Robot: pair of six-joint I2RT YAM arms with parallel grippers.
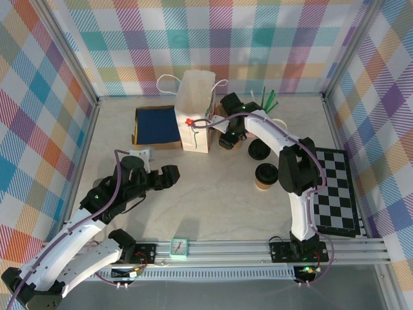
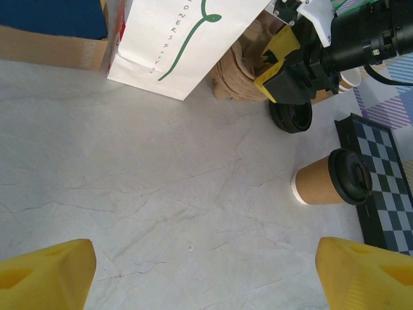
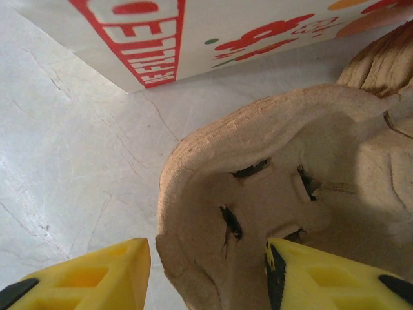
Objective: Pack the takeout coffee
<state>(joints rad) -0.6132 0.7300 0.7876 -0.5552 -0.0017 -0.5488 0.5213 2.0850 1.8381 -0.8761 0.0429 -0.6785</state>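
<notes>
Coffee (image 1: 265, 175) apart from right pincer (image 1: 228, 138)

Cup (image 2: 319, 187) is matt paper (lid (image 2: 352, 175): glossy plastic).

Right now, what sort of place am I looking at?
Probably a robot test cell staged for takeout packing: plaid panel walls, an aluminium rail, plus a paper bag and lidded coffee cup.

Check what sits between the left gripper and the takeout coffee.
Nothing: bare tabletop from left gripper to takeout coffee, seen in left wrist view.
</notes>
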